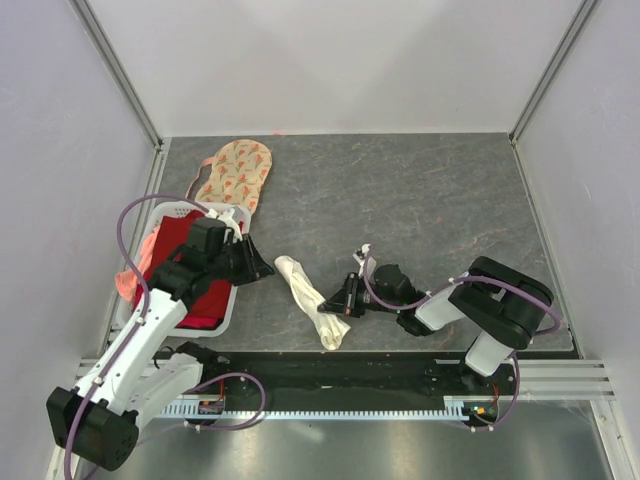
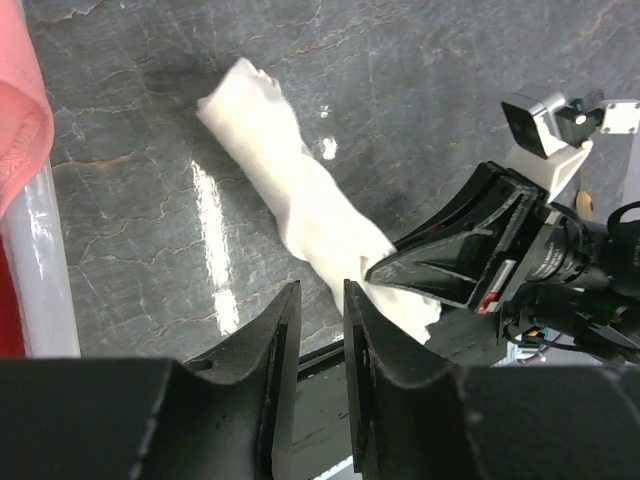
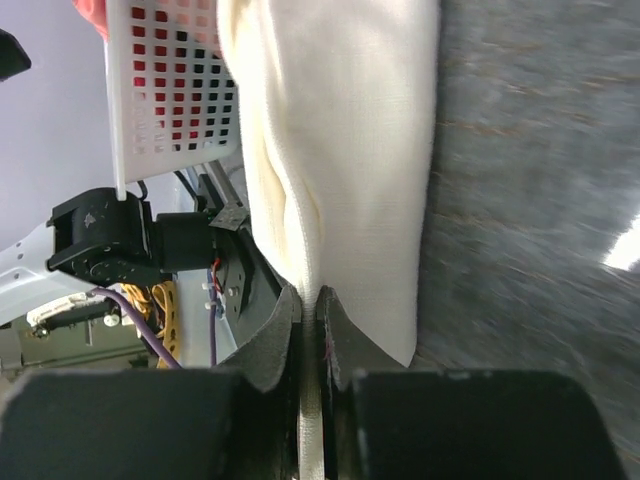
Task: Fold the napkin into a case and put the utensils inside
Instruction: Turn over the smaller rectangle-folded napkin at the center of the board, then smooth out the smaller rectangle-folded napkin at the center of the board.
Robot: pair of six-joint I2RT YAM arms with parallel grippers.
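The cream-white napkin (image 1: 306,291) lies bunched into a long narrow strip running diagonally across the table middle, also seen in the left wrist view (image 2: 288,180). My right gripper (image 1: 339,300) is shut on the strip's side edge near its near end; a fold of cloth (image 3: 340,150) is pinched between its jaws (image 3: 313,296). My left gripper (image 1: 267,268) hovers just left of the strip's far end, its jaws (image 2: 320,286) a narrow way open with nothing between them. No gold utensils show in any view.
A white perforated basket (image 1: 232,300) holding a red cloth (image 1: 180,245) stands at the left, a pink cloth (image 1: 128,283) draped over its side. A peach floral cloth (image 1: 235,172) lies behind it. The black base rail (image 1: 340,372) runs along the near edge.
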